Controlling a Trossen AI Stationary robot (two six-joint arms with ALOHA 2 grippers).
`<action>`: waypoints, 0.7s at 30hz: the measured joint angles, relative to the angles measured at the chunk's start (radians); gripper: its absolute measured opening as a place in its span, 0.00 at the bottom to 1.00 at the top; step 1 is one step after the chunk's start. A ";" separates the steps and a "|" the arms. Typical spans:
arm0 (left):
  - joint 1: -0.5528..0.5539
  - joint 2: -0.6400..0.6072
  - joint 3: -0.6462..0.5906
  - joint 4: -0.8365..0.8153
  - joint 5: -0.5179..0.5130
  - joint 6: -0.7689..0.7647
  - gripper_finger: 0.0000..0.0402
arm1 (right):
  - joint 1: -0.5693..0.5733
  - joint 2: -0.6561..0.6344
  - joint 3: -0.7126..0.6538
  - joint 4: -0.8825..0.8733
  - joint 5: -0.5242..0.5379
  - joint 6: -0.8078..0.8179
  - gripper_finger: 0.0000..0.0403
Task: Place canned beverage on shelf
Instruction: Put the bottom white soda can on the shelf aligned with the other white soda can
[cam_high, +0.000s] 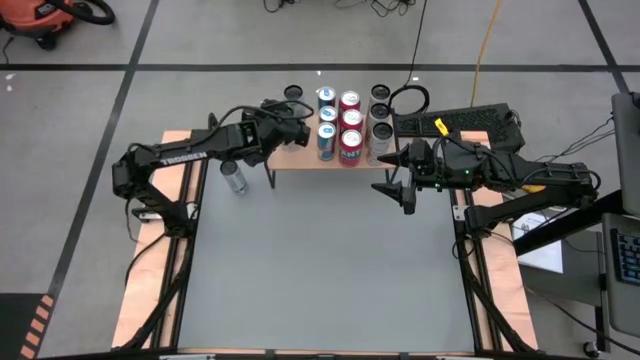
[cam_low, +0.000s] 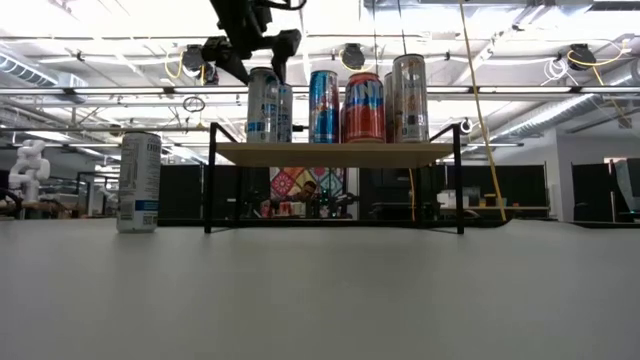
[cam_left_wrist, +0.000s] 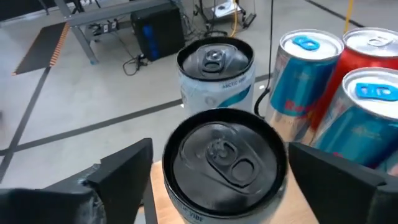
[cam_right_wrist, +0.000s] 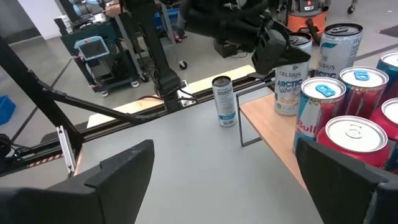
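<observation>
Grey table; shelf at its far edge, loaded with upright cans, one more silver can standing on the tabletop just off the shelf's left end. Left gripper over the shelf's left end, fingers spread wide either side of a black-topped can, not touching it. Right gripper hovers near the shelf's right end, fingers apart, empty.

Cans on the shelf; one can left of it.

Blue cans, red cans, tan shelf.
</observation>
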 joint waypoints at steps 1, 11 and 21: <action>0.003 0.000 0.000 0.000 0.005 0.000 0.91 | 0.000 0.000 0.000 0.000 0.000 -0.002 0.88; 0.005 0.009 0.000 0.001 0.025 0.001 0.60 | 0.000 0.000 0.000 0.000 0.001 -0.010 0.88; 0.004 0.005 0.000 0.004 0.045 0.022 0.60 | 0.000 0.000 0.000 0.000 0.002 -0.010 0.88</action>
